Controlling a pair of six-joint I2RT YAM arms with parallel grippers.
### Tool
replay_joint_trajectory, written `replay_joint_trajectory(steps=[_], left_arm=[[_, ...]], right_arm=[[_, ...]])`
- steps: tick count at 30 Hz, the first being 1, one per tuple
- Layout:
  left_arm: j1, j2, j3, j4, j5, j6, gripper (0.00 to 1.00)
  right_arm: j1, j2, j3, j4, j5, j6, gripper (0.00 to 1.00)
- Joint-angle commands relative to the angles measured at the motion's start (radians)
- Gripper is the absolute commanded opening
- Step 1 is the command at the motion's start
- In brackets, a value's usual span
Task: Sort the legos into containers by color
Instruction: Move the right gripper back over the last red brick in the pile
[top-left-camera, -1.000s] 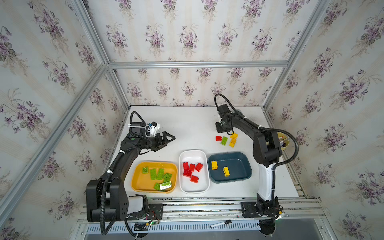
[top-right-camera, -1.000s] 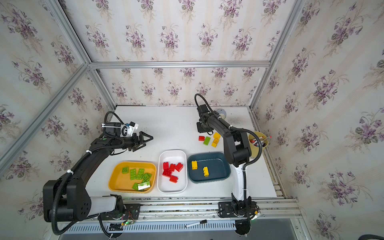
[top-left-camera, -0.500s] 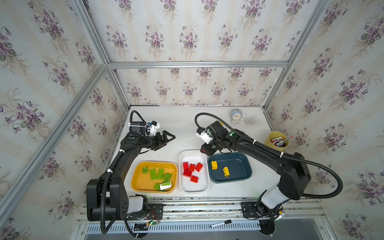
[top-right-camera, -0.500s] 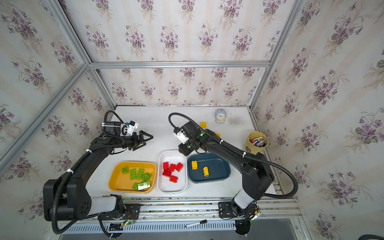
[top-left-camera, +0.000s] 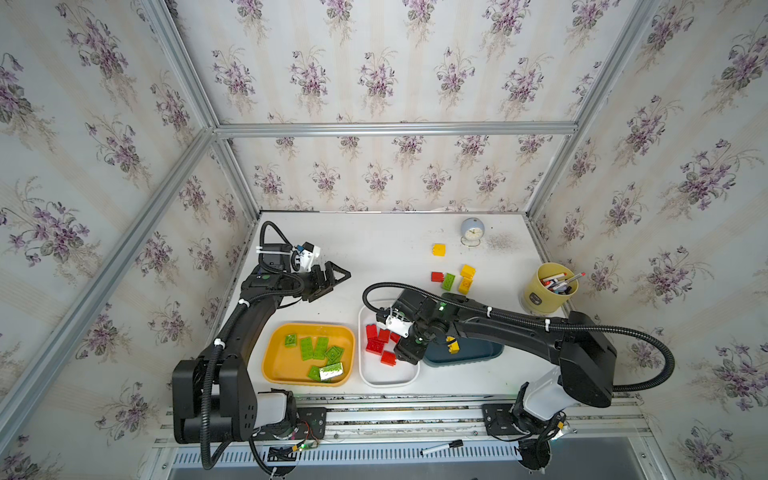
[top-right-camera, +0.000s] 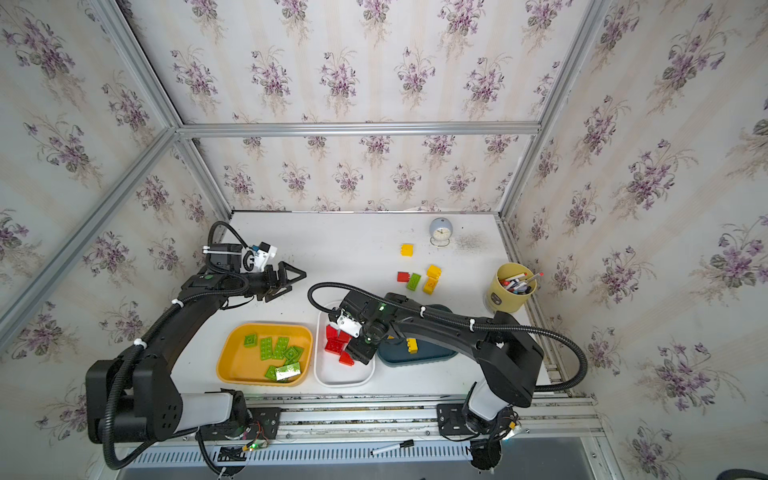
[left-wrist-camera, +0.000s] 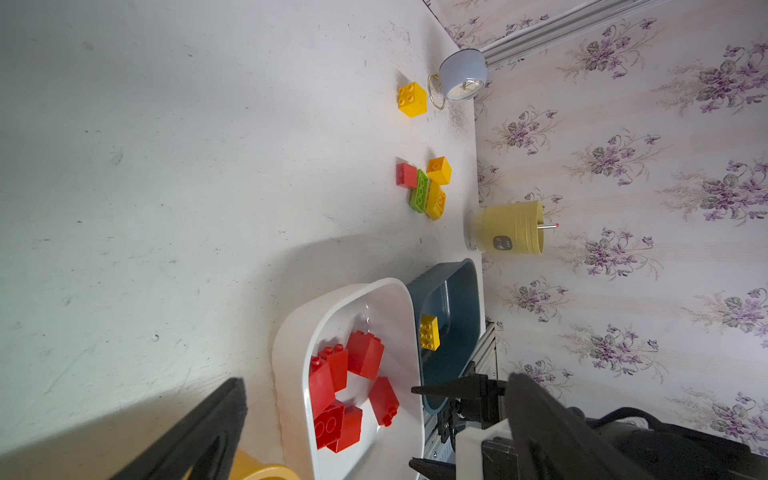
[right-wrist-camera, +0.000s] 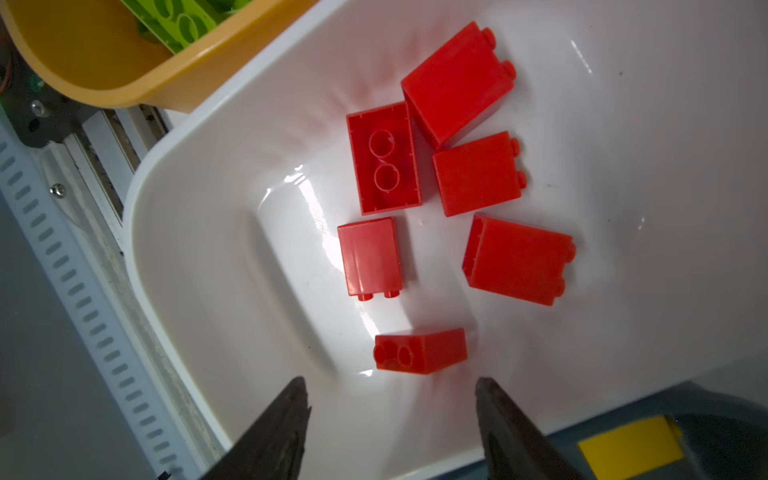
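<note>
1. Drop-off seems done: right tool (right-wrist-camera: 390, 399), jaws apart and empty, hangs over white tray (right-wrist-camera: 232, 299) holding six red bricks (right-wrist-camera: 419, 351).
2. Left tool (top-left-camera: 332, 278): wide, empty.
3. Next: reach for loose bricks (top-left-camera: 448, 281) on far surface (top-left-camera: 374, 249).

Floral wallpaper (top-left-camera: 374, 62) (purple sprigs on cream stripes) is covering the walls; aluminium beams (top-left-camera: 395, 129) are framing them. A scuffed white table (top-left-camera: 374, 249) is catching soft, even light, and a slotted rail (top-left-camera: 374, 457) is running along its front edge.
</note>
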Motion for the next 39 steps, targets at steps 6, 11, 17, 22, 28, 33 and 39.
replay_joint_trajectory(steps=[6,11,17,22,28,33,39], left_arm=[[0.001,-0.011,-0.005,0.001,0.028,0.019,0.99],[0.000,-0.014,-0.005,0.001,0.032,0.018,0.99],[0.001,-0.017,-0.002,0.002,0.035,0.016,0.99],[0.000,-0.020,0.000,0.002,0.040,0.020,0.99],[0.001,-0.023,-0.015,0.002,0.042,0.030,0.99],[0.001,-0.025,-0.026,0.002,0.043,0.037,0.99],[0.001,-0.016,-0.026,0.001,0.046,0.041,0.99]], right_arm=[[-0.215,-0.085,0.101,-0.054,-0.047,-0.073,0.74],[-0.399,-0.059,0.171,-0.082,-0.092,-0.276,0.75],[-0.567,0.099,0.302,-0.156,-0.119,-0.492,0.74],[-0.641,0.241,0.386,-0.179,-0.160,-0.576,0.71],[-0.685,0.397,0.457,-0.178,-0.096,-0.634,0.69],[-0.685,0.462,0.461,-0.090,-0.040,-0.682,0.73],[-0.685,0.539,0.524,-0.085,-0.021,-0.713,0.73]])
